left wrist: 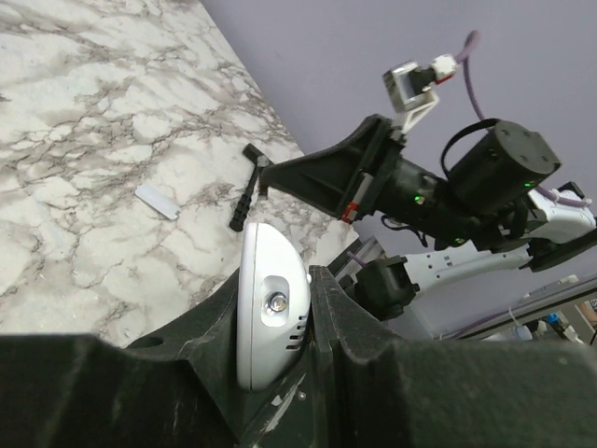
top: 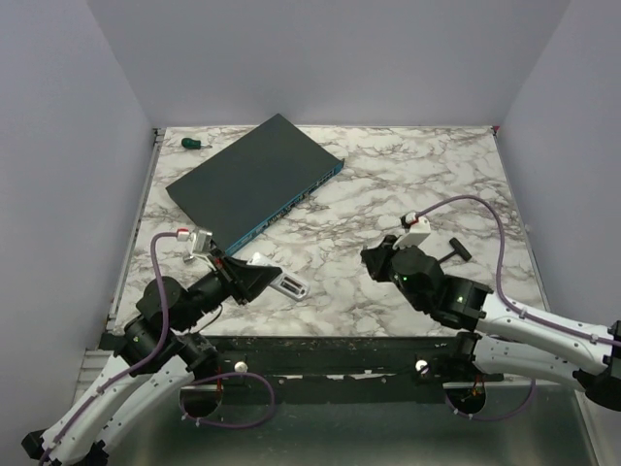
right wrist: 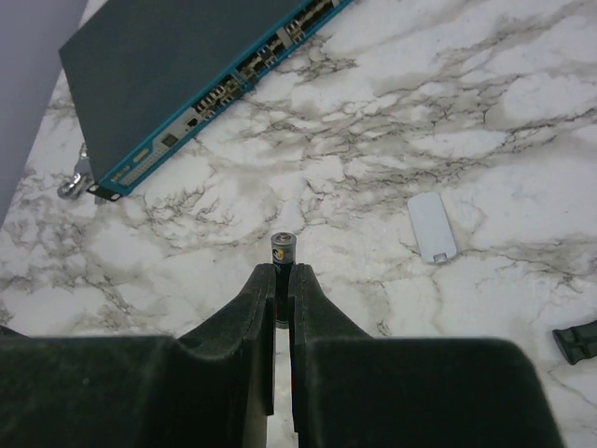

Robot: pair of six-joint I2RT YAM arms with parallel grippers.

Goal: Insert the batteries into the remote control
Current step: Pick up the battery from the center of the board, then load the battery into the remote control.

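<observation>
- The remote control (top: pixel 289 285), a slim white handset, is clamped edge-on in the left gripper (left wrist: pixel 275 313). It is held above the near-left part of the marble table (top: pixel 408 175), just in front of the network box. A small round window and short slots are seen on its end face; no lettering can be read.
- The battery (right wrist: pixel 283 250), a dark cylindrical cell, is pinched upright at the tips of the nearly closed right gripper (right wrist: pixel 282 280). An orange mark is seen on its label, but the writing is too small to be read.
- A white cover plate (right wrist: pixel 432 227) is laid flat on the table, apart from both grippers.
- The network box (top: pixel 254 180) is flat and dark, with a blue ported front; its labels are illegible.
- A black T-handled tool (top: pixel 454 250) is laid near the right arm, and a green-handled screwdriver (top: pixel 192 143) at the far-left corner.
</observation>
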